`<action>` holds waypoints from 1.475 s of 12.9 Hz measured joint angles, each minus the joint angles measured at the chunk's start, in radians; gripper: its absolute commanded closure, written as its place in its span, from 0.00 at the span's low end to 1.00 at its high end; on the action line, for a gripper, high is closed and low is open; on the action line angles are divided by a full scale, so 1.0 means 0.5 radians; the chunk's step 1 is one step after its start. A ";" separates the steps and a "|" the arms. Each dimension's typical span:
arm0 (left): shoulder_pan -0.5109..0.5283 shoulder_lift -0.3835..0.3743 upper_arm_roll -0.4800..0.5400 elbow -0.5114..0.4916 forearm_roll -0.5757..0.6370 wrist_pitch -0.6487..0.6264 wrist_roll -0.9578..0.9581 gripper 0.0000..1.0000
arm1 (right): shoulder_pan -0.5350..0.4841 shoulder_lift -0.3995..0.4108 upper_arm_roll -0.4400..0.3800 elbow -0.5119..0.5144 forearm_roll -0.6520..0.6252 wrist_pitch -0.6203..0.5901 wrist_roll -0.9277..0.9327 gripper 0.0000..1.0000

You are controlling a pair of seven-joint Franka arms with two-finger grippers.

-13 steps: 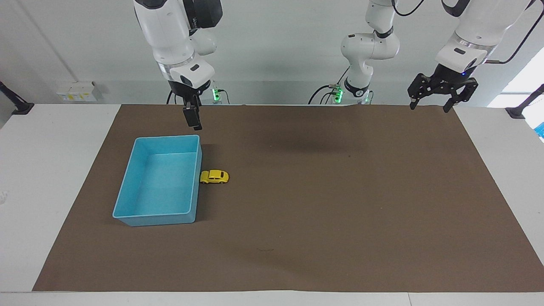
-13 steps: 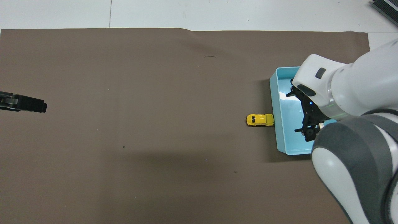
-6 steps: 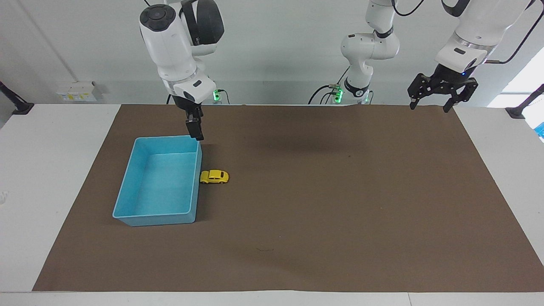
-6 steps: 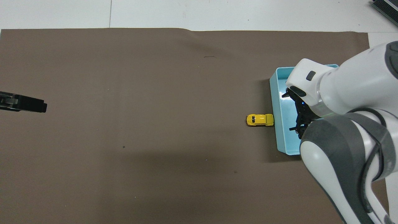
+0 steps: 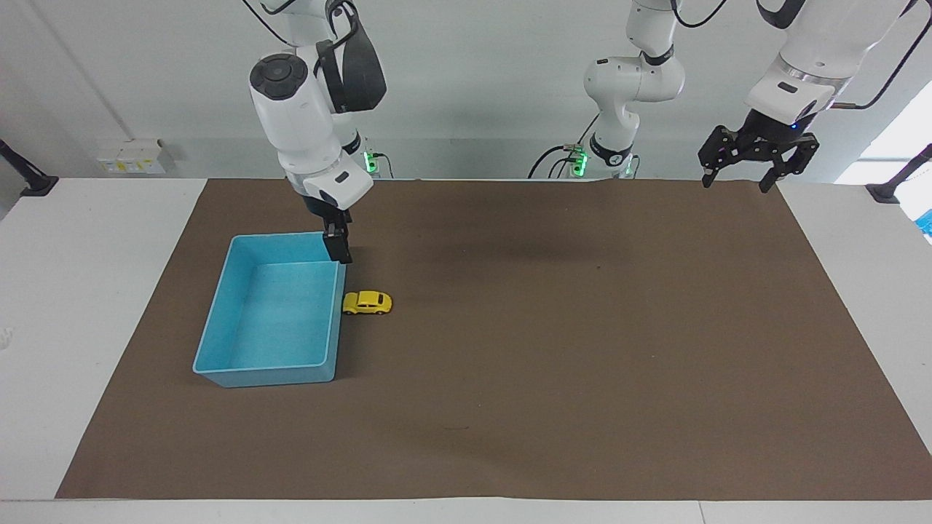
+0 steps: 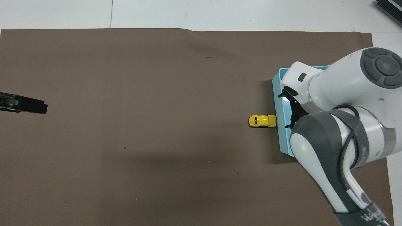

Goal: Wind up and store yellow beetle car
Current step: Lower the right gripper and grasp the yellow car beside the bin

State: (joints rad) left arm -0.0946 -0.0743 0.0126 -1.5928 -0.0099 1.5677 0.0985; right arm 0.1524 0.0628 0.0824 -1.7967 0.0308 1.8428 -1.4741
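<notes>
White walls back a white counter (image 5: 87,291) overlaid with a brown mat (image 5: 553,349), and the one landmark on it is a light blue open bin (image 5: 218,342), empty inside as far as the facing view shows. The yellow beetle car (image 5: 368,302) sits on the mat on its wheels, its end touching or all but touching the bin's long wall that faces the left arm's end of the counter, and it has not shifted over the last second. What has changed is the right arm: a second ago its right pincer (image 5: 337,247) hung higher, short of the bin's corner nearest the robots, and since then it has swung forward and dropped, so that it now hangs just over that corner of the bin, to the side of the car and not yet touching it. Its fingers appear edge-on, but they seem spread, and nothing is between them. The left pincer (image 5: 753,156) waits high, well apart from the bin at the left arm's end of the counter, fingers spread and empty, just as before. This descent reads as the approach to pick up the car; winding and storing in the bin are both still to come, and the car's closeness to the bin wall may leave little room for a finger on that side.
</notes>
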 measured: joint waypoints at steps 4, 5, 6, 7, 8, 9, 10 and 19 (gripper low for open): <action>0.000 0.000 0.000 0.000 0.000 0.000 0.000 0.00 | 0.000 0.034 0.000 -0.035 0.000 0.060 0.000 0.00; 0.000 0.000 0.000 0.000 0.000 0.000 0.000 0.00 | 0.000 0.036 0.000 -0.063 0.000 0.104 0.000 0.00; 0.000 0.000 0.000 0.000 0.000 0.000 0.000 0.00 | 0.001 0.036 0.001 -0.100 0.000 0.150 0.000 0.00; 0.000 0.000 0.000 0.000 0.000 -0.001 0.000 0.00 | 0.002 0.037 0.001 -0.134 0.000 0.187 0.000 0.00; 0.000 0.000 0.000 0.000 0.000 -0.001 0.000 0.00 | 0.002 0.037 0.001 -0.161 0.000 0.211 0.000 0.00; 0.000 0.000 0.000 0.000 0.000 -0.001 0.000 0.00 | 0.002 0.037 0.001 -0.188 -0.001 0.242 0.000 0.00; 0.000 0.000 0.000 0.000 0.000 -0.001 0.000 0.00 | 0.002 0.037 0.001 -0.217 -0.001 0.279 0.000 0.00; 0.000 0.000 0.000 0.000 0.000 -0.001 0.000 0.00 | -0.001 0.095 0.001 -0.345 -0.001 0.483 0.000 0.00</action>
State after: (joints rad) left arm -0.0946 -0.0743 0.0126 -1.5928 -0.0099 1.5673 0.0985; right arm 0.1521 0.1104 0.0827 -1.9695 0.0302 2.0844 -1.4741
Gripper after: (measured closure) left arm 0.000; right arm 0.000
